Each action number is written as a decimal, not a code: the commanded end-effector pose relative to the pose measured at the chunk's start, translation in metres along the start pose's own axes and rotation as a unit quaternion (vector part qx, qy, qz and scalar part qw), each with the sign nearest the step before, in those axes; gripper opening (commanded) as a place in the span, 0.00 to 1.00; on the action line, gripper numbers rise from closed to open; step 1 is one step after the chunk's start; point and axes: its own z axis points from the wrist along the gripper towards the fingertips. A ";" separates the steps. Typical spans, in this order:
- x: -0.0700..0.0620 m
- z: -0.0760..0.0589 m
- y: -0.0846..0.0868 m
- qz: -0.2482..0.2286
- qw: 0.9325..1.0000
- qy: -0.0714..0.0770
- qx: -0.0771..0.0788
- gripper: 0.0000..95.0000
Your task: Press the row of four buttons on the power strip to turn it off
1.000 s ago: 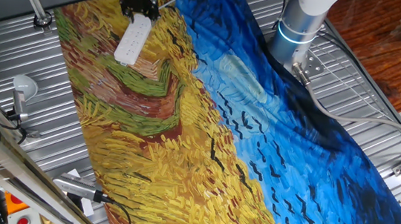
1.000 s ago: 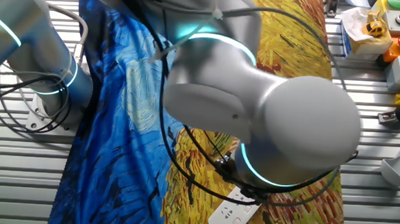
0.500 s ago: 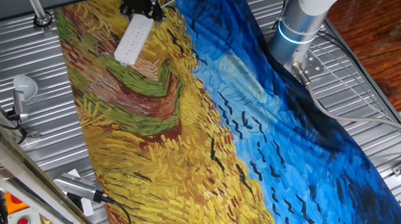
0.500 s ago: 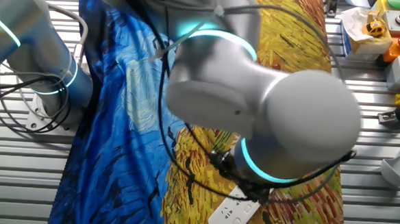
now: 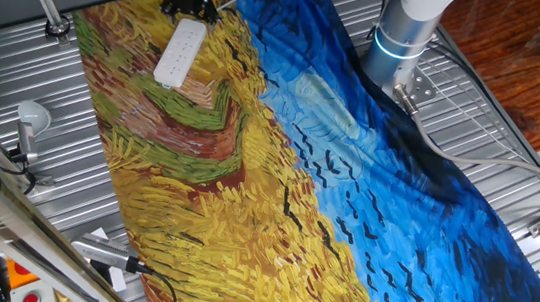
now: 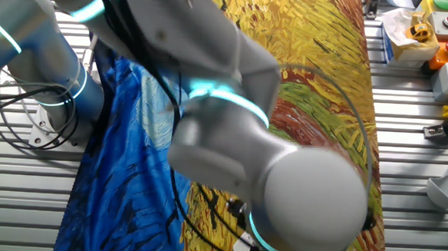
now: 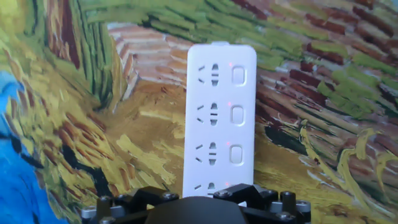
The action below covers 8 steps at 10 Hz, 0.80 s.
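Spread across the ribbed metal bench [image 5: 17, 74]: a painted cloth [image 5: 278, 172], yellow and green wheat swirls on one half, deep blue on the other. Near one cloth edge, a small white lamp-like gadget [image 5: 30, 121] and a silver pen-shaped tool [image 5: 103, 252] with a black cable. At the far corner, boxes with coloured buttons [image 6: 436, 29].

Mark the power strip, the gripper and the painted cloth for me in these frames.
power strip [image 7: 219, 118]: hand view, middle of its white face, between the second socket and its button.
gripper [image 5: 187, 5]: one fixed view, black fingers at the strip's far end.
painted cloth [image 5: 242, 229]: both fixed views, bare yellow area.
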 end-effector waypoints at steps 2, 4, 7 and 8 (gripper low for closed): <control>0.003 0.012 0.002 0.013 1.000 -0.005 0.006 1.00; 0.005 0.018 0.002 0.013 1.000 -0.007 0.008 1.00; 0.009 0.029 0.003 0.015 1.000 -0.012 0.010 1.00; 0.010 0.033 0.004 0.016 1.000 -0.015 0.011 1.00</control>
